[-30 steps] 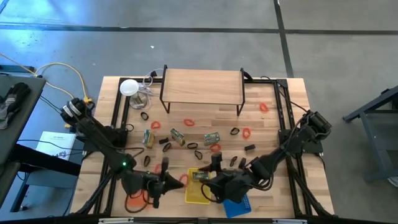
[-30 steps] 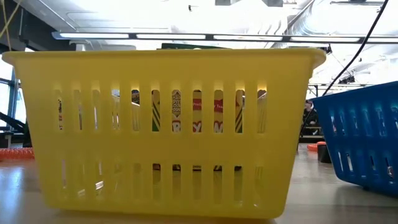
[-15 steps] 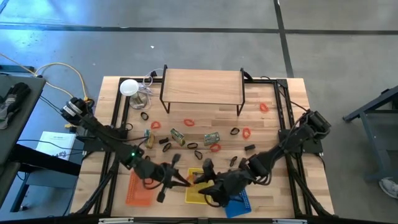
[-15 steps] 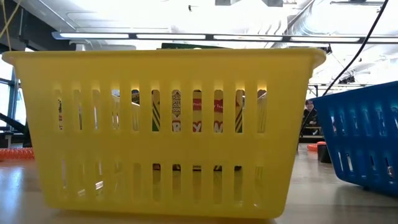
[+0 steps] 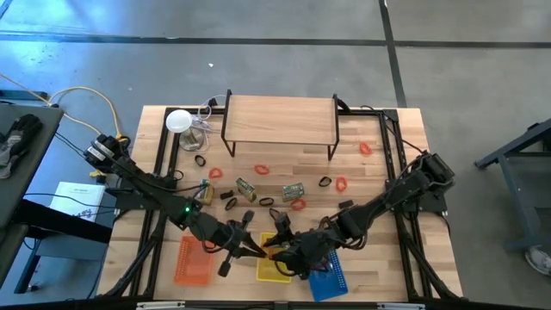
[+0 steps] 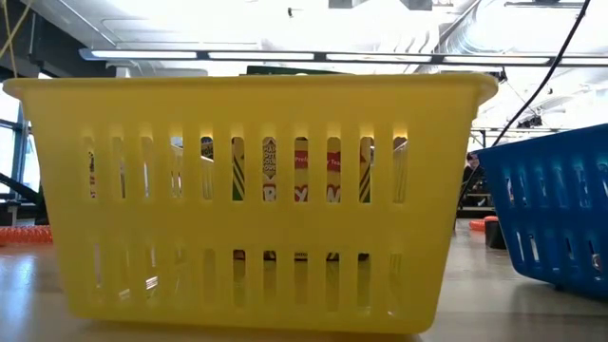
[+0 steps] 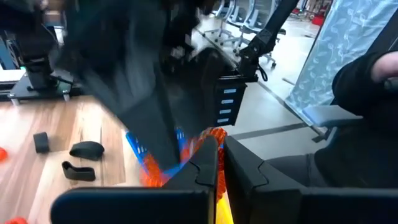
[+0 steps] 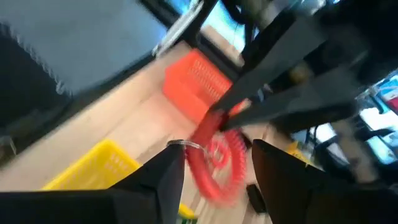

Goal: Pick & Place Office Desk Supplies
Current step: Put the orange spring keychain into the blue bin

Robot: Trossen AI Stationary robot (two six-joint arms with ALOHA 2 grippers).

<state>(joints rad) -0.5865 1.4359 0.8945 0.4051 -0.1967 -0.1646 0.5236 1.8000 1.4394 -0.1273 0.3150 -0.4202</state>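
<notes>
Left gripper [image 5: 255, 251] pinched a red coil [image 8: 214, 155] over the yellow basket [image 5: 274, 269] near the table's [image 5: 379, 155] front edge. Right gripper [image 5: 277, 250] faced it, fingers spread around the coil (not gripping). Loose bands [image 5: 261, 170] and clips [image 5: 268, 202] lay mid-table.

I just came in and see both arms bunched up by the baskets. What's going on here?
The robot is sorting desk supplies into baskets. The left gripper, jaws shut on a red coiled band, holds it up beside the yellow basket. The right gripper faces it, jaws open on either side of the band, as if for a handover. Clips and red loops lie scattered on the table.
</notes>
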